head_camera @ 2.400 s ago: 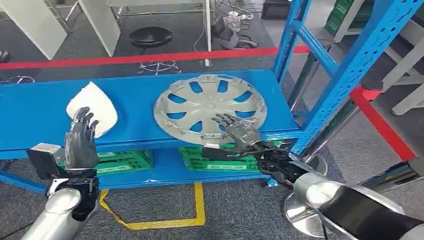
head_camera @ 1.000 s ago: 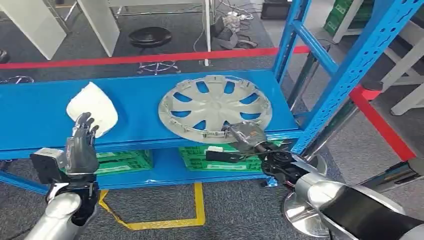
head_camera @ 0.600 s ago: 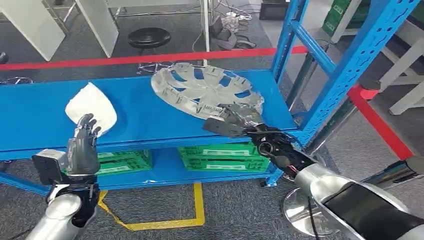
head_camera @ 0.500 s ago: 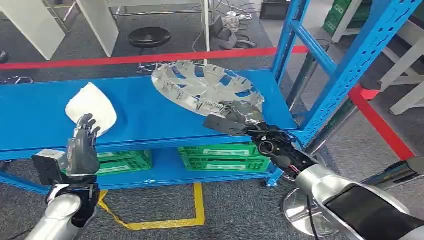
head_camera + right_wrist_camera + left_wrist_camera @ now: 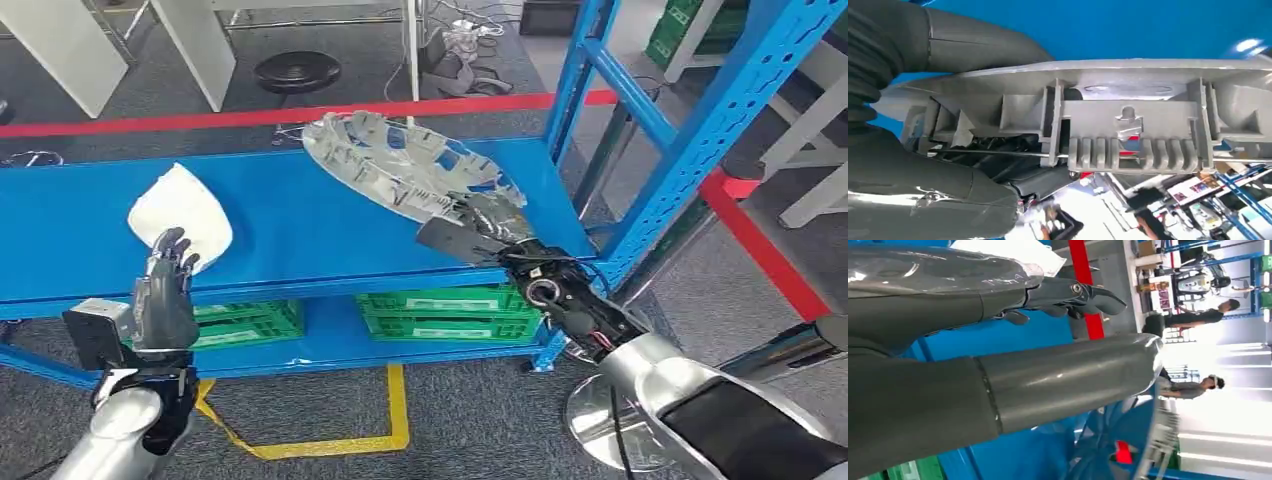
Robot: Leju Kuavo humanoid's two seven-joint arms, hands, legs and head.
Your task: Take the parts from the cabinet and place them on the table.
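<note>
One hubcap (image 5: pixel 400 165): I am gripping its near rim with my right hand (image 5: pixel 480 232), disc tilting away over the shelf (image 5: pixel 300 230).

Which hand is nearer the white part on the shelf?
Left. The left hand hovers by the white part; the right hand grips the hubcap farther away.

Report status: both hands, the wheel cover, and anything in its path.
Right hand grips the wheel cover by its near rim, cover tilted above the blue shelf. Left hand open, upright, by the white part. Blue upright close on the right.
</note>
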